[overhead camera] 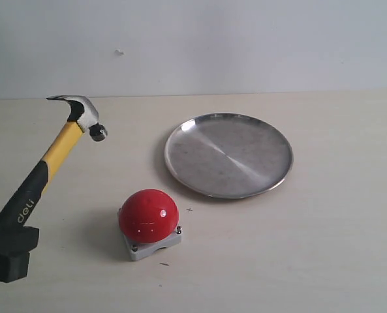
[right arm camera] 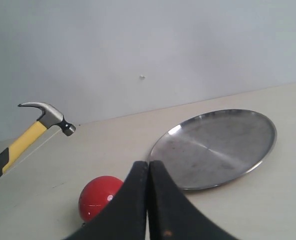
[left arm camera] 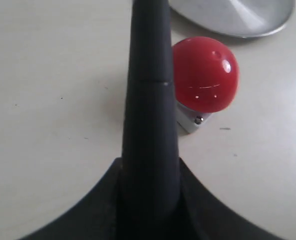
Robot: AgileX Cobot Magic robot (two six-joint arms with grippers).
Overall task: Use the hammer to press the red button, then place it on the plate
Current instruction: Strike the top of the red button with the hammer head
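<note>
My left gripper [overhead camera: 7, 244] is shut on the black end of the hammer [overhead camera: 56, 153], which slants up and away; its steel head [overhead camera: 82, 114] hangs in the air, left of and beyond the red button [overhead camera: 149, 215]. In the left wrist view the hammer handle [left arm camera: 148, 100] fills the middle, and the red button [left arm camera: 205, 74] on its grey base lies just beside it. The steel plate [overhead camera: 228, 154] lies beyond the button, to the right. My right gripper [right arm camera: 148, 172] is shut and holds nothing, with the red button [right arm camera: 98, 195] and the plate [right arm camera: 215, 147] beyond it.
A pale wooden table [overhead camera: 337, 248] carries everything, and a plain white wall [overhead camera: 245, 39] stands behind it. The right gripper does not show in the exterior view.
</note>
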